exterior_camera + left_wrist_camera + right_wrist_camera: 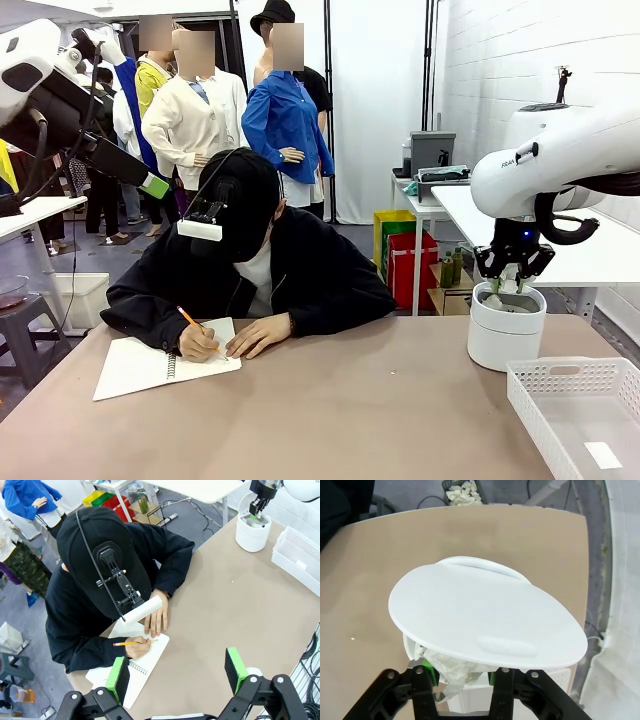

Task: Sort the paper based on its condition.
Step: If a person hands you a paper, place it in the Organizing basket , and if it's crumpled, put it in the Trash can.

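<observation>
From across the brown surface (350, 400), the right end effector (509, 287) hung straight down over the round white plastic bin (506, 335) near the right edge, its fingertips at the bin's mouth with a crumpled wad of white paper (497, 301) just under them. The right wrist camera showed what that view could not: the bin's white lid (485, 620) stood raised open, and the crumpled paper (451, 667) sat bunched between the green pads (431, 674), the jaws partly closed around it. Whether the wad was still pinched or already loose, I could not tell.

The left wrist camera looked down from high up. The left end effector (176, 674) had its jaws spread wide with nothing between them. Below it a person in a black cap and jacket (100, 580) leaned over a white spiral notebook (142, 662), writing with an orange pencil (125, 643).

A white perforated plastic basket (585, 415) stood just beside the bin, holding one small flat slip of white paper (603, 455).
</observation>
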Motion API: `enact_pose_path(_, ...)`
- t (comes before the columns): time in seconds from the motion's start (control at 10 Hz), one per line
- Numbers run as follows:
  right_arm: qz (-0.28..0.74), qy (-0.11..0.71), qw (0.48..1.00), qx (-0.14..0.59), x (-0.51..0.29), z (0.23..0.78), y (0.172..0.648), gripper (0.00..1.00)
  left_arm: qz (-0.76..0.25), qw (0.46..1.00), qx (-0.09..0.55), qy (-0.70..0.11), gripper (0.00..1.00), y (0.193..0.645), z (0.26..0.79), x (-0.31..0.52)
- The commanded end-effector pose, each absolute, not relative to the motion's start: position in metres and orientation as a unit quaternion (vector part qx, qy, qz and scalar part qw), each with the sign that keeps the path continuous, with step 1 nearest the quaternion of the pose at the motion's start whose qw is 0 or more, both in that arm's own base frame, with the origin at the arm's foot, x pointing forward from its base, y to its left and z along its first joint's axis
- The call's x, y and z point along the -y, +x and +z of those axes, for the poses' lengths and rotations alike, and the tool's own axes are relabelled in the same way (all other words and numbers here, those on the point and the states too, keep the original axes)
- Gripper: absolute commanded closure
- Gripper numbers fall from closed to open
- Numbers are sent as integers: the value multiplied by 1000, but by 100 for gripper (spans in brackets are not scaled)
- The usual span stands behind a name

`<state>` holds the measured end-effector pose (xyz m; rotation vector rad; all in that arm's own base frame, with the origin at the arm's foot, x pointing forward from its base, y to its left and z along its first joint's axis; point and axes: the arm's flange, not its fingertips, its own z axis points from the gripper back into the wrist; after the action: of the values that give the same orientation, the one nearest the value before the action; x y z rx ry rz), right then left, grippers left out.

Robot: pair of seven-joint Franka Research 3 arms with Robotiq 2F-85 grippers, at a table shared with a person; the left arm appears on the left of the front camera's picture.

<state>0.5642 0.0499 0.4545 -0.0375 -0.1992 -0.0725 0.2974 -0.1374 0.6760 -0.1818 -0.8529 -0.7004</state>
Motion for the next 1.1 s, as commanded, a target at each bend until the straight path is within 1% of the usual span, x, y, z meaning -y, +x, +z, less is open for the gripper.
enact_pose_path(0.0, -42, -21, 994, 99, -50, 455, 564, 20, -331, 847, 406, -89, 0, 298, 676, 136)
enact_pose_path(0.1, -47, -26, 994, 96, -50, 457, 561, 1, -331, 847, 406, -89, 0, 298, 676, 136)
enact_pose_path(0.4, -46, -22, 995, 89, -51, 461, 552, 0, -331, 847, 406, -89, 0, 298, 676, 136)
enact_pose_path(0.6, -23, -3, 996, 84, -61, 470, 540, 0, -331, 847, 406, -89, 0, 298, 676, 136)
enact_pose_path(0.7, 13, 36, 996, 76, -71, 480, 529, 0, -331, 847, 406, -89, 0, 298, 676, 136)
enact_pose_path(0.9, 97, 57, 991, 74, -91, 491, 510, 0, -331, 847, 406, -89, 0, 298, 676, 136)
enact_pose_path(1.0, 12, 22, 996, 86, -78, 483, 536, 0, -331, 847, 406, -89, 0, 298, 676, 136)
